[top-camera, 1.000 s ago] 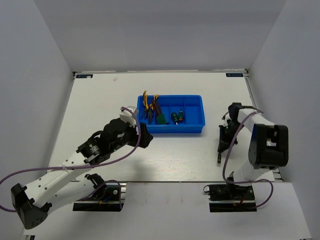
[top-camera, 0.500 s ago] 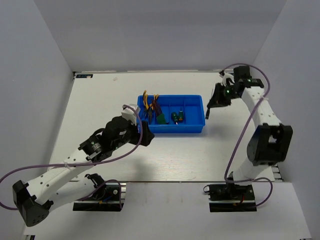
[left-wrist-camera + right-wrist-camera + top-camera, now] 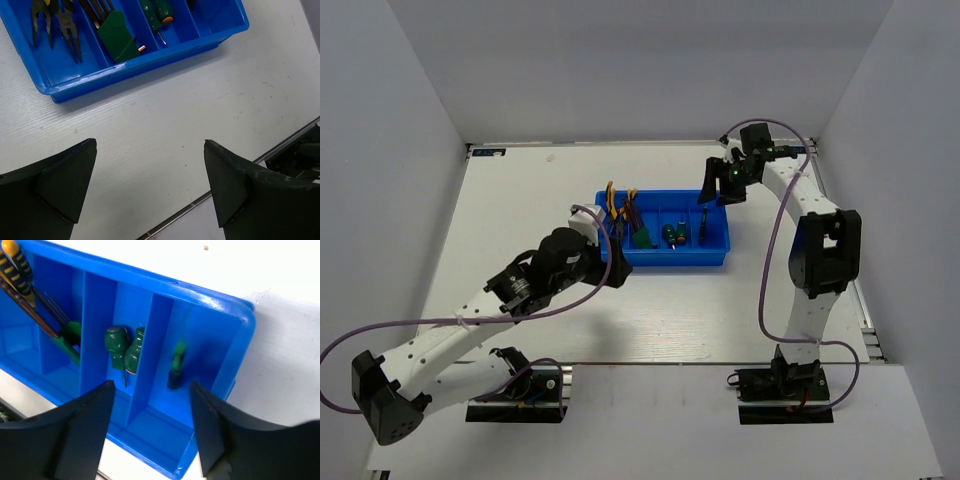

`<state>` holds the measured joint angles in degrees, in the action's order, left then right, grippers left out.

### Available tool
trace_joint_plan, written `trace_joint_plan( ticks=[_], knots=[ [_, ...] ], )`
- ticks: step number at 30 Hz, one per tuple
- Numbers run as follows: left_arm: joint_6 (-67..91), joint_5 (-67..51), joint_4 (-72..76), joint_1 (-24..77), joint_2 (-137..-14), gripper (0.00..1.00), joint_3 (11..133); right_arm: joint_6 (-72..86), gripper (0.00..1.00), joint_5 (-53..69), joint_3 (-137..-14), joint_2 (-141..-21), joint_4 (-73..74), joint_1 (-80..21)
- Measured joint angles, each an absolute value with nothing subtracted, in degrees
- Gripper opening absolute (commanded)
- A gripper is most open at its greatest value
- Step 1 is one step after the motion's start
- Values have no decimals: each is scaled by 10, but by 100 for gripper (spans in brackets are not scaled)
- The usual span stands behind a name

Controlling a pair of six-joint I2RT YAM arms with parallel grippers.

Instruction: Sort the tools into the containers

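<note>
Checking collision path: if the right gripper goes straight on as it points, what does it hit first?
Probably the blue tray, around the divider beside the thin black screwdriver; the right gripper is open over it. Depth unclear.

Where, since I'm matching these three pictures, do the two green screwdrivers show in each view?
Top external: green screwdrivers, picture centre, third compartment from the left of the blue tray.
Left wrist: top edge, near centre.
Right wrist: left of centre, mid-height.
Shared landmark: the green hex-key holder in the neighbouring compartment.

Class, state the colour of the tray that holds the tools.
The tray is bright blue, clearest in the right wrist view.
</note>
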<state>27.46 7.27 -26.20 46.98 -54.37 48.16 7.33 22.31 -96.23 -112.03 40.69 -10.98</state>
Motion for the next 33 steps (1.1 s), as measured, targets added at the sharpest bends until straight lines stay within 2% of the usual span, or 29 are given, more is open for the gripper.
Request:
trace_joint_plan(
  ticks=[2,3,5,6,8,9,10,11,12,13,14,16,17,18,22,24,26,27,28,29,30,31,32,33],
  knots=[
    [275,75,-264,470,-547,99,485,70,67,217,-962,-1118,404,-112],
    [275,75,-265,470,-549,99,488,69,61,215,-961,-1117,404,-112],
    [274,76,-266,470,-555,99,492,65,35,210,-958,-1113,404,-112],
    [274,76,-267,470,-560,97,496,63,15,208,-956,-1109,405,-112],
    [274,77,-267,470,-569,82,503,64,14,206,-943,-1090,405,-112],
    [271,77,-268,470,-573,67,508,62,28,204,-926,-1070,402,-112],
    [272,78,-267,470,-577,36,511,62,41,198,-909,-1047,399,-112],
    [263,81,-264,470,-580,25,515,59,54,189,-876,-1012,389,-112],
    [263,84,-263,470,-581,21,517,53,54,182,-841,-974,381,-112],
    [259,85,-262,469,-584,21,518,44,58,170,-796,-923,364,-112],
    [256,86,-260,468,-589,30,521,40,61,159,-758,-875,360,-112],
    [252,88,-256,467,-604,54,526,32,61,139,-693,-786,343,-112],
    [249,88,-254,466,-613,75,528,28,61,131,-670,-752,339,-112],
    [247,86,-253,466,-620,79,529,25,61,124,-654,-727,335,-112],
    [252,81,-250,466,-637,80,530,21,62,110,-650,-723,330,-112],
    [252,79,-249,466,-637,74,530,21,64,109,-653,-738,330,-112],
    [253,81,-249,466,-634,61,530,21,66,109,-650,-741,331,-112],
    [254,83,-250,466,-632,33,530,21,68,109,-648,-737,330,-111],
    [257,84,-250,466,-628,20,530,22,74,108,-645,-732,328,-111],
    [256,87,-252,466,-625,11,530,24,84,107,-638,-721,323,-111],
    [255,90,-253,466,-621,6,532,27,88,103,-628,-708,322,-111],
    [255,93,-254,466,-618,9,535,29,90,99,-620,-695,322,-111],
    [254,96,-255,466,-617,21,539,30,90,93,-612,-681,324,-111],
    [251,99,-254,466,-617,68,543,32,90,87,-605,-667,329,-111]
  ],
)
